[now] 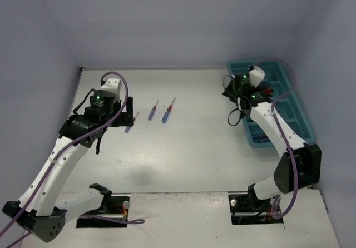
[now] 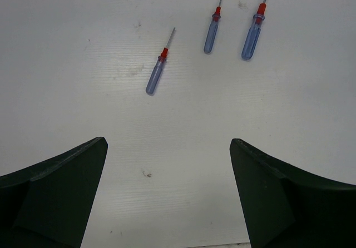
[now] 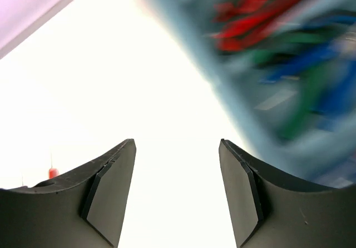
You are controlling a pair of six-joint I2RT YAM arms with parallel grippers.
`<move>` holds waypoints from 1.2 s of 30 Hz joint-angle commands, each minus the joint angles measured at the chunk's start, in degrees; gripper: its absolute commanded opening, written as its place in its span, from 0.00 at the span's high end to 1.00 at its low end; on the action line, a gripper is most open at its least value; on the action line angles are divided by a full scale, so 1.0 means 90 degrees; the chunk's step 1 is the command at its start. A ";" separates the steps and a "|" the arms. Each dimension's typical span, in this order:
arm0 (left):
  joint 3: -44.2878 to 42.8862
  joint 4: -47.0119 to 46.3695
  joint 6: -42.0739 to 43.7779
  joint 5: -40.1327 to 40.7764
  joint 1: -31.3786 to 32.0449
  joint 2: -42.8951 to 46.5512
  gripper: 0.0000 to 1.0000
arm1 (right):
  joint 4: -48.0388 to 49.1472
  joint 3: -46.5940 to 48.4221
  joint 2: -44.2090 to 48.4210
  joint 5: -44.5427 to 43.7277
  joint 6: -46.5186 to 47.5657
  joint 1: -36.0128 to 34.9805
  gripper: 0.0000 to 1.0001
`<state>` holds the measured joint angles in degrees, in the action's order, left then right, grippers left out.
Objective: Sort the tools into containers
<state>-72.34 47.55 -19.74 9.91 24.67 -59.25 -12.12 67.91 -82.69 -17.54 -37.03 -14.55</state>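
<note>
Three slim blue-handled screwdrivers with red collars lie on the white table: the left one point(image 2: 156, 73) point(image 1: 129, 124), the middle one point(image 2: 212, 30) point(image 1: 152, 112) and the right one point(image 2: 253, 32) point(image 1: 167, 112). My left gripper point(image 2: 168, 142) point(image 1: 121, 118) is open and empty, hovering just short of the left screwdriver. The teal tray point(image 1: 276, 68) stands at the far right. In the right wrist view it is blurred point(image 3: 222, 87), with red point(image 3: 261, 14), green and blue tools inside. My right gripper point(image 3: 177, 142) point(image 1: 232, 90) is open and empty beside the tray's left rim.
Purple-grey walls enclose the table at the back and on both sides. The right arm's forearm reaches across over the tray. Purple cables hang from both arms. A red screwdriver collar point(image 3: 53, 173) peeks over the right gripper's left finger.
</note>
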 commanded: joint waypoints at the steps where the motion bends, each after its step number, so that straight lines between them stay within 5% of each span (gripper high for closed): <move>1: -0.0157 -0.0254 -0.0014 0.0051 -0.0045 0.0264 0.10 | 0.0155 0.0993 -0.1280 -0.0261 0.0373 -0.1063 0.42; 15: 0.0350 0.0042 -0.0291 0.0120 -0.0046 0.0899 0.10 | 0.0213 0.4094 -0.4716 0.0022 0.0276 -0.2709 0.41; 24: 0.0459 0.0278 -0.0293 0.0163 -0.0045 0.1051 0.10 | 0.0197 0.4422 -0.5697 -0.0480 -0.0216 -0.3053 0.46; 31: 0.0469 0.0292 -0.0249 0.0234 -0.0045 0.1082 0.10 | 0.0173 0.3821 -0.5524 -0.1028 -0.0280 -0.3178 0.67; 36: 0.0360 0.0269 -0.0239 0.0168 -0.0055 0.0957 0.10 | 0.0155 0.3144 -0.4858 -0.1377 -0.0290 -0.3162 0.99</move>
<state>-67.16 51.03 -21.71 10.76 24.67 -49.79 -7.90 101.12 -133.18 -24.88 -38.59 -43.16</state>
